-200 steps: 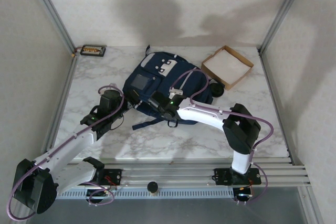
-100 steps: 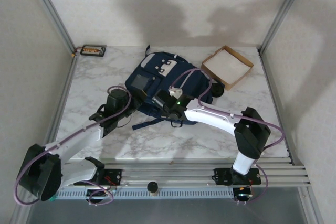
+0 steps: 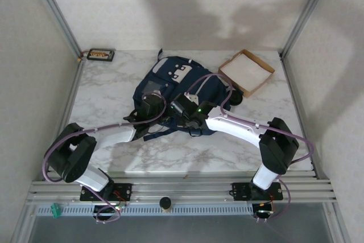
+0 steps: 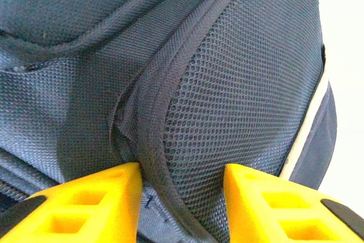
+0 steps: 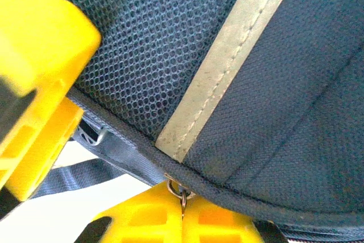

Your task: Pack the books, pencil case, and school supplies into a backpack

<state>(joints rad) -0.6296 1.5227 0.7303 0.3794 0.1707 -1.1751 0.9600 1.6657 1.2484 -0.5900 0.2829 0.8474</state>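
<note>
R gripper [image 5: 182, 220] pressed shut on zip pull [image 5: 182, 193]. L gripper [image 4: 179, 194] astride backpack [image 4: 239, 83] seam fold, can't tell if pinching. Backpack right ahead of both. Risk: weak L hold, so backpack drags w/ R, zip won't open, or pull slips out.

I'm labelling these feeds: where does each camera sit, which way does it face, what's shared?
Top external: above and behind, looking down at the table; left arm, right arm and backpack show.
Left wrist: on left arm, facing backpack mesh; left pincer straddles a seam.
Right wrist: on right arm, facing the pale stripe; right pincer shut on backpack edge.
All share the backpack.
</note>
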